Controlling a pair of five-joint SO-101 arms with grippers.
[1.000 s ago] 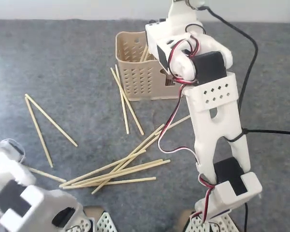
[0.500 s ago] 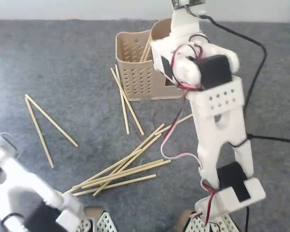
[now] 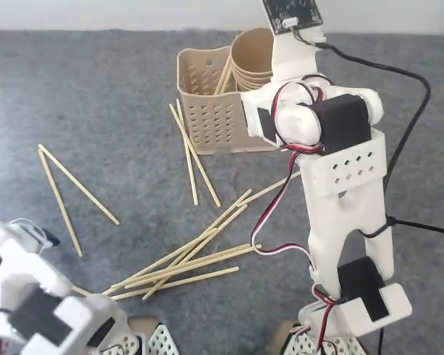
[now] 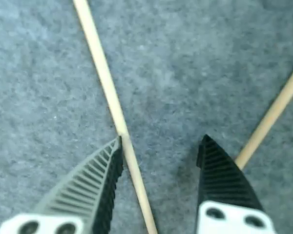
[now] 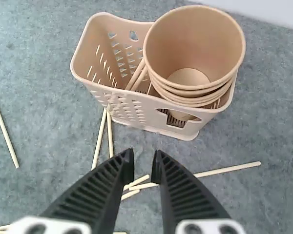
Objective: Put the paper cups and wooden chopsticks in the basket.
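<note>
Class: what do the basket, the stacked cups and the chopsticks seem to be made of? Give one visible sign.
Basket: likely moulded plastic, matt beige, slotted walls.
Paper cups: seemingly tan paper, thin rolled rims.
Chopsticks: pale bare wood or bamboo, matt.

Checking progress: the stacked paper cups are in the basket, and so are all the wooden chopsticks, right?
No. The stacked brown paper cups are in the beige slotted plastic basket, but many wooden chopsticks lie outside on the grey mat, per the high view.
</note>
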